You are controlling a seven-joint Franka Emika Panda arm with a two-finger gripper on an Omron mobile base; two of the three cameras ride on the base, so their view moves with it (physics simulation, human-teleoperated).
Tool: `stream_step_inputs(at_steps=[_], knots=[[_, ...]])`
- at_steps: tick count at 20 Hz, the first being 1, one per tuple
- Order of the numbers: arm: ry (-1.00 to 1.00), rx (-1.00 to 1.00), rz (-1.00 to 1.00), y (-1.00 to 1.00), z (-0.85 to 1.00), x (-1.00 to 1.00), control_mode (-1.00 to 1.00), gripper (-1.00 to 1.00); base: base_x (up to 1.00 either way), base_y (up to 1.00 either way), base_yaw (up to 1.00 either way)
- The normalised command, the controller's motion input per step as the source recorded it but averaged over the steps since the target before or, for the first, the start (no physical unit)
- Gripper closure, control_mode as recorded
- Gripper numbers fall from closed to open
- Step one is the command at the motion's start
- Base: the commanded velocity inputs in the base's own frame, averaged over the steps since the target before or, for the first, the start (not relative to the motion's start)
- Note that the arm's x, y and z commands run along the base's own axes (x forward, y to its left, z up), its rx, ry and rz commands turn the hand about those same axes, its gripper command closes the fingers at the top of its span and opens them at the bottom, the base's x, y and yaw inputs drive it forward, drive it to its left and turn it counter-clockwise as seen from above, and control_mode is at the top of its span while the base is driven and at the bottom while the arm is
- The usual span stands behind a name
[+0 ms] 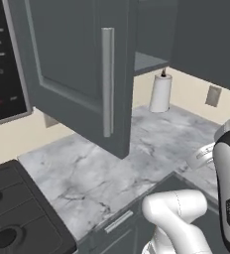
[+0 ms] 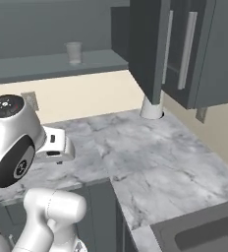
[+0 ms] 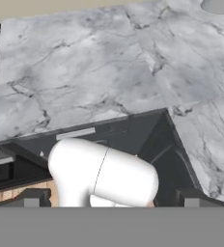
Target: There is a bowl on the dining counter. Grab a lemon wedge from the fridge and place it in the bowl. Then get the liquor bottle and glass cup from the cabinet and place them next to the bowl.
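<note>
1. So, my gripper (image 3: 112, 200) is spread wide with nothing in it, hanging above the marble worktop (image 1: 102, 168) and its corner cupboards.
2. I've got the cabinet (image 1: 77, 64) door swung open, and the cup (image 2: 73, 52) is standing upright on the shelf inside.
3. Paper towel roll (image 1: 160, 93) is by the wall under the cabinet, stove (image 1: 18, 218) off to the left.

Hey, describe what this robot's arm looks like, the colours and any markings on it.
The arm is glossy white with rounded, tube-like links. In the right base view a big rounded joint carries a black side panel with a small round mark, and a dark round cap on top. In the left base view a black link bears small white lettering, too small to read. No cables show.
</note>
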Motion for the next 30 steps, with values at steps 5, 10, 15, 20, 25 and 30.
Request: stream_step_inputs(at_steps=[5, 10, 15, 20, 25, 30], knots=[[0.00, 0.00, 0.00, 0.00, 0.00, 0.00, 1.00, -1.00, 0.67, -0.17, 0.30], [0.00, 0.00, 0.00, 0.00, 0.00, 0.00, 1.00, -1.00, 0.83, -0.18, 0.33], [0.00, 0.00, 0.00, 0.00, 0.00, 0.00, 1.00, -1.00, 0.92, -0.22, 0.38], [0.00, 0.00, 0.00, 0.00, 0.00, 0.00, 1.00, -1.00, 0.92, -0.22, 0.42], [0.00, 0.00, 0.00, 0.00, 0.00, 0.00, 1.00, -1.00, 0.87, -0.16, 0.40], [0.00, 0.00, 0.00, 0.00, 0.00, 0.00, 1.00, -1.00, 0.51, -0.01, 0.11]])
